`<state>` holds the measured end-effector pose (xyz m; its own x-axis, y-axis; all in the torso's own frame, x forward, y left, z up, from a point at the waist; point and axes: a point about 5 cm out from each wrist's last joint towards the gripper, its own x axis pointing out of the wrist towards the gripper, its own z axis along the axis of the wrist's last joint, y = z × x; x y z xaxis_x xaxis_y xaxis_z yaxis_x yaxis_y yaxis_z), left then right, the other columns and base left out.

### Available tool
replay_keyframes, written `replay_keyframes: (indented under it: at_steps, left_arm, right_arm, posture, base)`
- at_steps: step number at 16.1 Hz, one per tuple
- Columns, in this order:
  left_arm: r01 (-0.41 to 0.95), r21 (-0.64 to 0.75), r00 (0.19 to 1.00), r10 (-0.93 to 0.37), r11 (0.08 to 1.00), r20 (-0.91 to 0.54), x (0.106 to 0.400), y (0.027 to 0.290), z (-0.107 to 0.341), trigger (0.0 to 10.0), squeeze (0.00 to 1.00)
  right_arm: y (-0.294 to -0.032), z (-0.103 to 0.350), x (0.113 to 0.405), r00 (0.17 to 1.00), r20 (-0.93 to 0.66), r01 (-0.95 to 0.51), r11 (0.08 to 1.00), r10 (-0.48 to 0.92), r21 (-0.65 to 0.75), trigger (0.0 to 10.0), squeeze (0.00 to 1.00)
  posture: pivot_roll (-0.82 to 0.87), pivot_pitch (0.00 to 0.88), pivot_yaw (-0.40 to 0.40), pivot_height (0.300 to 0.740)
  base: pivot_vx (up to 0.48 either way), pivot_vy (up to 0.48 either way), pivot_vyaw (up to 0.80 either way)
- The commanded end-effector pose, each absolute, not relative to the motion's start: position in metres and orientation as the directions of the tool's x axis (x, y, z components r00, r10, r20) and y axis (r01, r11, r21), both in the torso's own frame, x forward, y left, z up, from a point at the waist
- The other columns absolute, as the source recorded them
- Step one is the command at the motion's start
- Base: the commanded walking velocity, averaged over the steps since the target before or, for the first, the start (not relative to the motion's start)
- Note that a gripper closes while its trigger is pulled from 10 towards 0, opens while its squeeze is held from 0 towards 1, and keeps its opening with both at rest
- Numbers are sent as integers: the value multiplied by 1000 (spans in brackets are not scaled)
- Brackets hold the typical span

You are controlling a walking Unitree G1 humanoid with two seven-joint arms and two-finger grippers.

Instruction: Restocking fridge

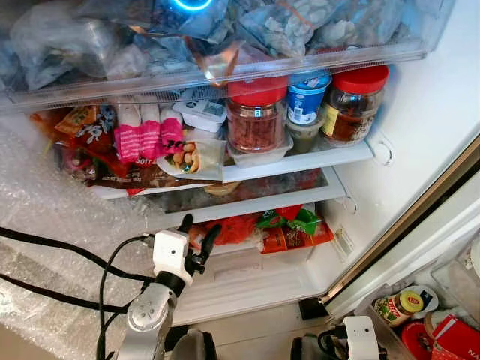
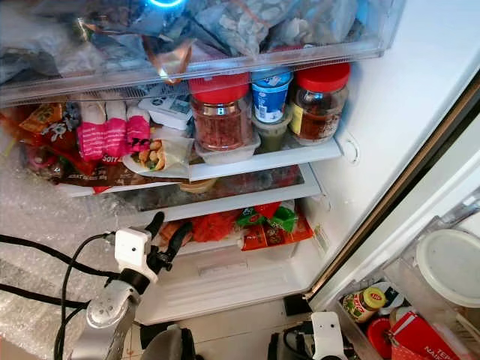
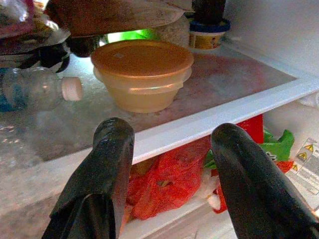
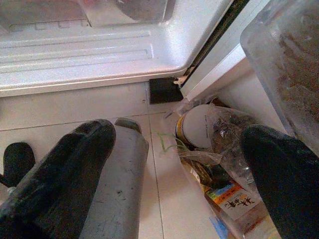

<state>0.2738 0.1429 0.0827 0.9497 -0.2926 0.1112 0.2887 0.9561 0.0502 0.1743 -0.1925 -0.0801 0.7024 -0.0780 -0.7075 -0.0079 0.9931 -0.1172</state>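
- Fridge (image 1: 420,112) stands open ahead, its shelves already crowded; restocking looks partly done.
- Left gripper (image 1: 198,238) hovers before the lower shelf (image 3: 239,107), jaws released and empty.
- Right gripper (image 4: 179,174) hangs low over the floor (image 4: 75,107), jaws spread, grasping nothing.
- Already loaded, I judge: the groceries (image 1: 405,304) in the door's racks.
- Counted: two red-lidded jars (image 1: 257,116), one orange tub (image 3: 142,74), one bottle (image 3: 37,89).

Left arm: I hold it raised, my left gripper (image 1: 199,232) spread wide.
Right gripper (image 4: 179,169): my fingers parted, hanging low.
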Motion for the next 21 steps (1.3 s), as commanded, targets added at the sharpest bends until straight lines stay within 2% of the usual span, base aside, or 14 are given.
replay_keyframes:
  at_steps: [1,11,14,17,18,21]
  left_arm:
    - [284,64,953,-289,957,90,271,145,81,10000,0]
    - [278,59,959,-280,959,43,272,143,76,10000,0]
    - [215,19,977,-215,976,-16,274,154,65,10000,0]
    - [164,-32,968,-167,986,-186,269,167,31,10000,0]
    - [116,-39,948,-122,993,-294,265,177,12,10000,0]
    - [46,-11,887,-46,999,-460,249,198,-19,10000,0]
  right_arm:
    - [-185,-106,119,515,-855,-39,995,-57,-90,10000,0]
    - [-184,-106,122,515,-855,-38,996,-53,-85,10000,0]
    - [-183,-105,124,516,-855,-43,996,-49,-83,10000,0]
    - [-181,-105,126,518,-854,-45,996,-46,-80,10000,0]
    - [-181,-105,126,518,-854,-44,996,-45,-79,10000,0]
    - [-180,-105,126,517,-855,-43,996,-44,-77,10000,0]
  posture:
    - [-88,183,48,647]
    - [-87,141,60,647]
    - [-83,129,62,647]
    - [-77,138,60,647]
    - [-74,142,61,647]
    - [-65,153,61,647]
  base:
    - [-360,0,0]
    - [-357,0,0]
    - [-196,0,0]
    - [0,0,0]
    - [0,0,0]
    - [0,161,0]
